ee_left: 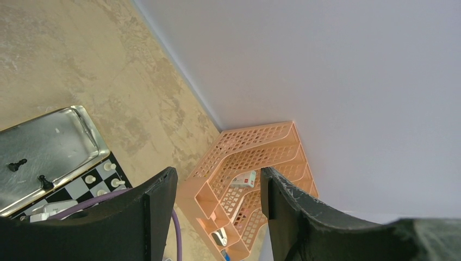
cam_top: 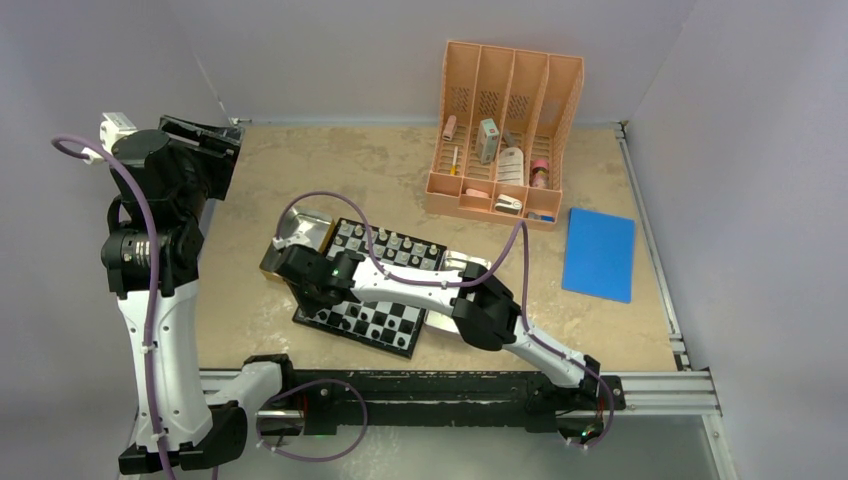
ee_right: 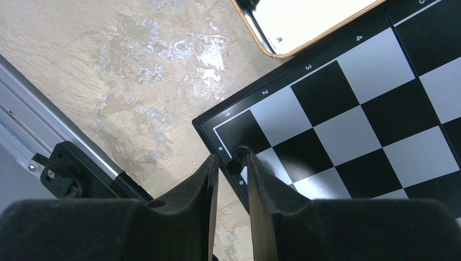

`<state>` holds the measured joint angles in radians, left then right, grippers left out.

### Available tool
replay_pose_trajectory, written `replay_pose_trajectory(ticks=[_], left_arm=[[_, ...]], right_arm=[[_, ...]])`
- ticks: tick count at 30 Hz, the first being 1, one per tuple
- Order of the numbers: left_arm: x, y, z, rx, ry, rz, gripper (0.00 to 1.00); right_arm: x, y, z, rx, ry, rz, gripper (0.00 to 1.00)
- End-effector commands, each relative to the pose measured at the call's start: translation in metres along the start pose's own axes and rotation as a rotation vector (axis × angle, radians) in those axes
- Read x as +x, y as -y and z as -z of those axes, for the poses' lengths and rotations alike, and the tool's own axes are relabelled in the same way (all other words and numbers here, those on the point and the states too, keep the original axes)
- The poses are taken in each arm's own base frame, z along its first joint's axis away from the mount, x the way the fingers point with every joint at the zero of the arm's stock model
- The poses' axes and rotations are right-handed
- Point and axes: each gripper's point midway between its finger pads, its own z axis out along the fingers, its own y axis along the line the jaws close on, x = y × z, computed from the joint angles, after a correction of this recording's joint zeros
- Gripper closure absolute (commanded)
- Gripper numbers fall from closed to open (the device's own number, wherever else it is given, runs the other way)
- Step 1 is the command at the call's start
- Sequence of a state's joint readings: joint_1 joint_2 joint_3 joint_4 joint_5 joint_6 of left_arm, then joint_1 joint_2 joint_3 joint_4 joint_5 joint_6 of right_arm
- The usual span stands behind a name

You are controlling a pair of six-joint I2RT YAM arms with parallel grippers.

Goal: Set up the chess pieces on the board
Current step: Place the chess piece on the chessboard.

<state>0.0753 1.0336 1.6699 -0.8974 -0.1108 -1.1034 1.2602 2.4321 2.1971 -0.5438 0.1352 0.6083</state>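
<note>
Right claw [ee_right: 232,165] closing on one black piece [ee_right: 239,154] at board [ee_right: 348,136] corner — left claw [ee_left: 217,178] agape.

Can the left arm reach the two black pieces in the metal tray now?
Probably yes: the left gripper is open, nothing covers the black pieces in the tray; the right gripper, beside it, is closing on a chessman.

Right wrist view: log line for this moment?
right gripper: closing on black chess piece | location: board corner near a1 | left gripper: open, empty, raised | metal tray: holds two black pieces
</note>
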Motion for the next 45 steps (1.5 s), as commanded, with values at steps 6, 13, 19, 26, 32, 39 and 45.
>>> replay_pose_trajectory(ticks=[6, 13, 19, 26, 32, 39, 45], left_arm=[[-0.009, 0.009, 0.001, 0.04, 0.045, -0.029, 0.44], [-0.008, 0.009, -0.001, 0.037, 0.04, -0.027, 0.44], [-0.008, 0.01, -0.002, 0.039, 0.039, -0.027, 0.44], [-0.008, 0.01, -0.003, 0.037, 0.041, -0.027, 0.44], [-0.008, 0.009, -0.004, 0.034, 0.043, -0.03, 0.44], [-0.007, 0.008, -0.006, 0.031, 0.04, -0.033, 0.45], [-0.006, 0.009, -0.007, 0.032, 0.038, -0.036, 0.45]], right_arm=[[-0.004, -0.002, 0.004, -0.007, -0.002, 0.012, 0.72], [0.0, -0.001, 0.001, -0.008, -0.015, 0.016, 0.75], [0.002, -0.001, -0.002, -0.011, -0.021, 0.019, 0.8], [0.002, -0.001, -0.004, -0.011, -0.02, 0.027, 0.83], [-0.003, -0.005, -0.004, -0.026, 0.002, 0.029, 0.85], [-0.005, -0.004, -0.006, -0.025, 0.012, 0.038, 0.86], [-0.006, -0.004, -0.008, -0.024, 0.017, 0.041, 0.86]])
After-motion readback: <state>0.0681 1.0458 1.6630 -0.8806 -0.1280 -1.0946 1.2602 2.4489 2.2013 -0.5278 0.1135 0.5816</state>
